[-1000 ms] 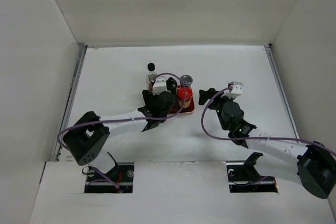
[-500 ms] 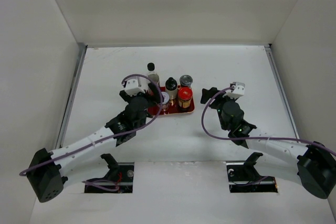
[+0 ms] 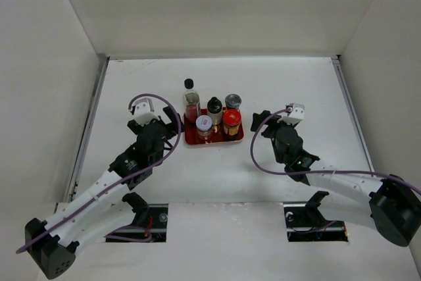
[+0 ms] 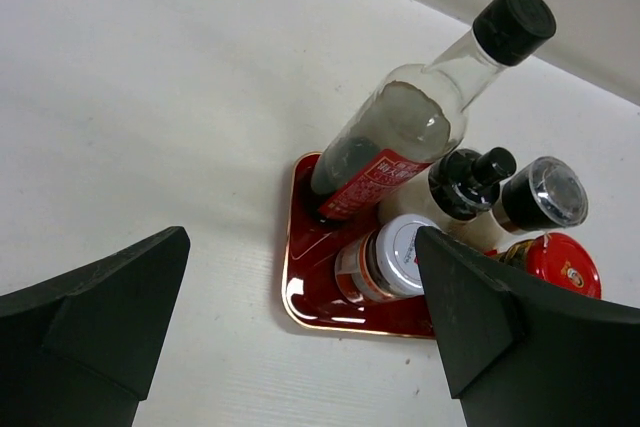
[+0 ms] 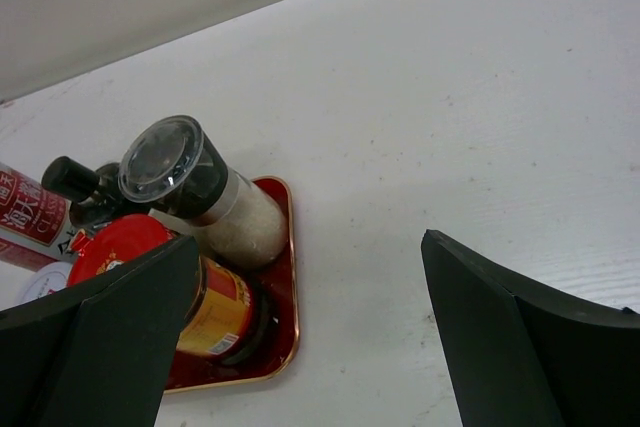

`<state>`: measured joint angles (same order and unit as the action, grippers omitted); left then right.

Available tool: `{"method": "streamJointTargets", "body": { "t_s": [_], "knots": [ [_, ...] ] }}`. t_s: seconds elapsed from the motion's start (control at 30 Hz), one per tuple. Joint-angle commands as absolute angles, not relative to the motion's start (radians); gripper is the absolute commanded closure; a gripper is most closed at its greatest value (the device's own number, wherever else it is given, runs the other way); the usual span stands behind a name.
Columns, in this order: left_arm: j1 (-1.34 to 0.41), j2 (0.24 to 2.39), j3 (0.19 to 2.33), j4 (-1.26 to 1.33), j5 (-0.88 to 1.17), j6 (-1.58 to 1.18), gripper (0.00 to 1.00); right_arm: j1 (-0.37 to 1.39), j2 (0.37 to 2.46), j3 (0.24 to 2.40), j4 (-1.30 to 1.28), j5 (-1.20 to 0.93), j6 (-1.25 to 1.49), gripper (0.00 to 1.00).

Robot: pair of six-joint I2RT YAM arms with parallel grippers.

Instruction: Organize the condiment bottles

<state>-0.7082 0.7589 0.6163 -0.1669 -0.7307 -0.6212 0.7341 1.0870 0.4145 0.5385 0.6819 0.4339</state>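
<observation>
Left gripper [image 3: 173, 122]: jaws wide apart, empty, just left of tray | right gripper [image 3: 259, 123]: same, just right | flat red gold-rimmed tray [image 3: 214, 141] holds all five | front: white-lidded jar [image 3: 204, 125], red-lidded jar [image 3: 231, 122] | back: tall clear black-capped bottle [image 3: 191, 100], short black-topped bottle [image 3: 214, 108], silver-lidded jar [image 3: 233, 102].

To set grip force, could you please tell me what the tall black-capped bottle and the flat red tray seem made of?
The tall clear black-capped bottle looks like glass: transparent walls with sharp highlights; its cap seems matte plastic. The flat red rectangular tray is glossy, perhaps lacquered plastic or metal: it mirrors the bottles and has a gold-coloured rim.
</observation>
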Motion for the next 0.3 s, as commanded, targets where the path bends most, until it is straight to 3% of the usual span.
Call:
{"method": "streamJointTargets", "body": {
  "t_s": [0.0, 0.27],
  "knots": [
    [-0.705, 0.733, 0.670, -0.259, -0.727, -0.626, 0.00, 0.729, 1.083, 0.448, 0.569, 0.701, 0.436, 0.00],
    [-0.601, 0.686, 0.629, -0.279, -0.761, -0.632, 0.00, 0.722, 1.072, 0.442, 0.571, 0.699, 0.436, 0.00]
  ]
}}
